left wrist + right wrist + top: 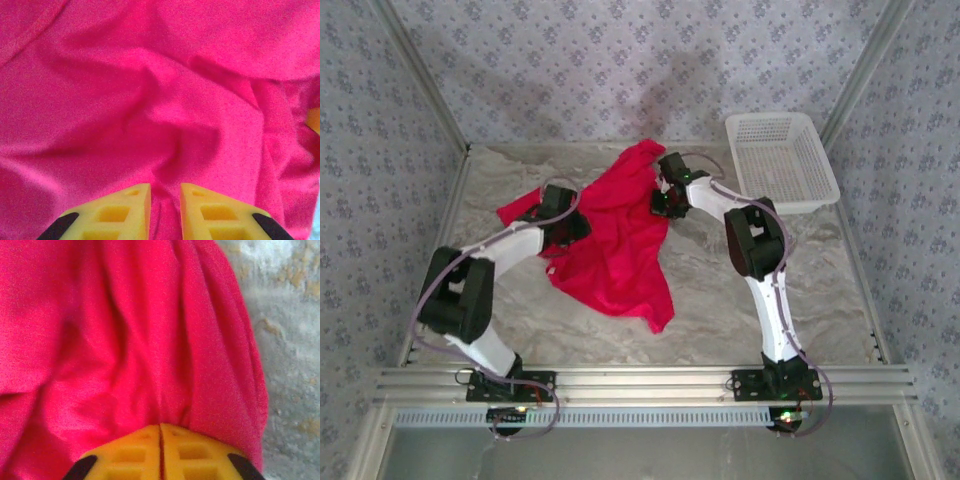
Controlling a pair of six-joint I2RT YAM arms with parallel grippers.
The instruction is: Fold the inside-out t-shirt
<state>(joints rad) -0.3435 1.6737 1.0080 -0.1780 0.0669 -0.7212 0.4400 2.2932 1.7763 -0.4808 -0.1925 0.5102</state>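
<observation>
Marbled grey-beige counter [740, 300] fills the floor of an enclosure with patterned wall panels [620, 60] on three sides.

1. Nearest, at 6 o'clock: an aluminium rail [640, 382] carries both arm bases, left and right.

2. Centre of counter, reaching toward 11 o'clock: the inside-out t-shirt [615, 240], bright red and unprinted, lies crumpled and unfolded. One corner trails toward 6 o'clock. A flap lies out toward 9 o'clock. The far part rises to a peak toward 12 o'clock.

3. Left pincer [165, 200]: it sits on the 9 o'clock side of the garment. Its wrist view shows the yellow fingers [125, 210] drawn nearly together, a fold of red cloth seen through the narrow gap, and creases running into that gap. Finding: part open over the t-shirt, not holding it. A seam line curves across the cloth at 10 o'clock of that view.

4. Right pincer [160, 432]: it sits at the 1 o'clock edge of the garment, just below the raised peak. The fingers are pressed together with only a thin red line between them, and gathered pleats fan out from the tips. Finding: clamped on the t-shirt. Bare counter shows at 3 o'clock of that view.

5. Farthest, at 2 o'clock: a white slatted plastic basket [782, 160] stands in the far right corner, apart from the cloth.
</observation>
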